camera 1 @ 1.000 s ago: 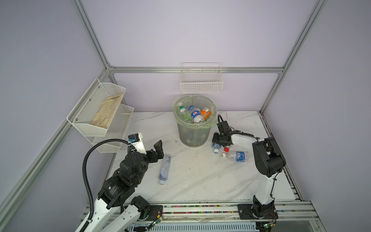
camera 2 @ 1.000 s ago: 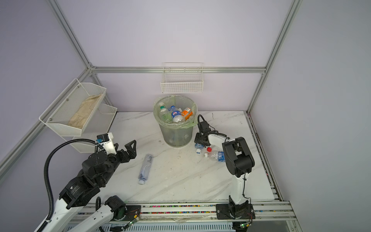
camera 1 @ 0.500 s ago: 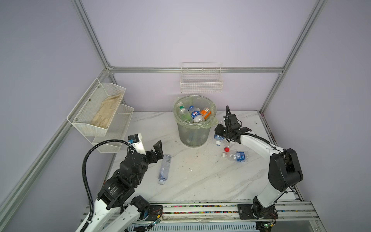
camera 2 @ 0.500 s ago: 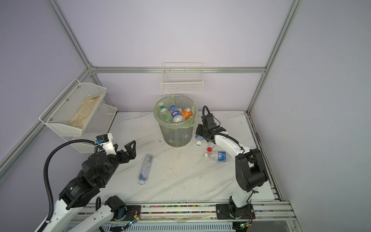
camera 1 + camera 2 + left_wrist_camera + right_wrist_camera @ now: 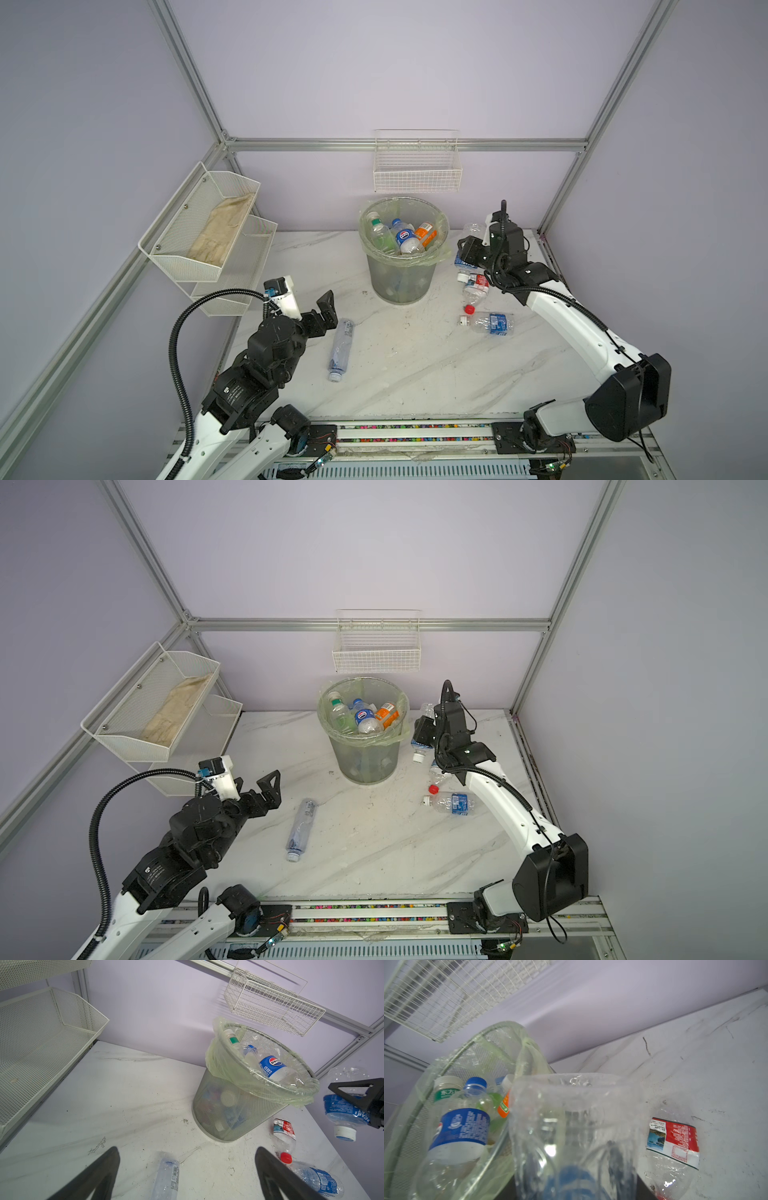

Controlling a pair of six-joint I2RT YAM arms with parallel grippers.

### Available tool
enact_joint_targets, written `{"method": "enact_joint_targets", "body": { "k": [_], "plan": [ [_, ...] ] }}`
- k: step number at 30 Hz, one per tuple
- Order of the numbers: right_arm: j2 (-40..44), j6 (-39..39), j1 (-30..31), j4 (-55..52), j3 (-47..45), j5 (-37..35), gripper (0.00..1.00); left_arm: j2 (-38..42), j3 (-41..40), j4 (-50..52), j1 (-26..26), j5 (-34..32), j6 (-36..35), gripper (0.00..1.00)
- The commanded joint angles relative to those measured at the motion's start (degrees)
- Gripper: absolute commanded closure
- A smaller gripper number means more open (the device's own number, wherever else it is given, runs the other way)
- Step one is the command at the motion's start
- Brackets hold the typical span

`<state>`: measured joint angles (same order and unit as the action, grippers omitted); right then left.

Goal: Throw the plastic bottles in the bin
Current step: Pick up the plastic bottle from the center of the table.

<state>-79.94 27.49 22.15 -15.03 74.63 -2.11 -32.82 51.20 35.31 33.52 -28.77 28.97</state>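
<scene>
My right gripper (image 5: 469,251) is shut on a clear blue-labelled bottle (image 5: 462,261) and holds it in the air, white cap down, just right of the bin's rim. In the right wrist view this bottle (image 5: 571,1126) fills the space between the jaws. The bin (image 5: 399,278) is a grey mesh wastebasket with a pale green liner and has several bottles (image 5: 405,239) inside. On the table lie a red-labelled bottle (image 5: 476,286), a blue-labelled one (image 5: 490,323) and a plain clear one (image 5: 340,349). My left gripper (image 5: 320,316) stands open beside the plain one (image 5: 166,1178).
A white mesh two-tier shelf (image 5: 208,232) with a folded cloth hangs on the left wall. Above the bin, a white wire basket (image 5: 417,166) is mounted on the back rail. The aluminium frame posts (image 5: 565,187) close off the back corners.
My right gripper has lifted the blue-labelled bottle off the table and carried it up beside the bin's rim. The left arm has stayed still.
</scene>
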Motion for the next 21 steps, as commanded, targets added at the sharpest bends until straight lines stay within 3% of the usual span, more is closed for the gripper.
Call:
{"method": "enact_joint_targets", "body": {
  "k": [1,21],
  "plan": [
    [3.1,-1.2,-0.2,-0.7,2.1,0.3,0.73,0.2,-0.4,-1.4,0.1,-0.5,0.1,0.00],
    [16.6,-4.0,-0.2,7.1,2.1,1.9,0.74,0.8,0.4,-1.3,0.1,-0.2,0.1,0.00]
  ]
}}
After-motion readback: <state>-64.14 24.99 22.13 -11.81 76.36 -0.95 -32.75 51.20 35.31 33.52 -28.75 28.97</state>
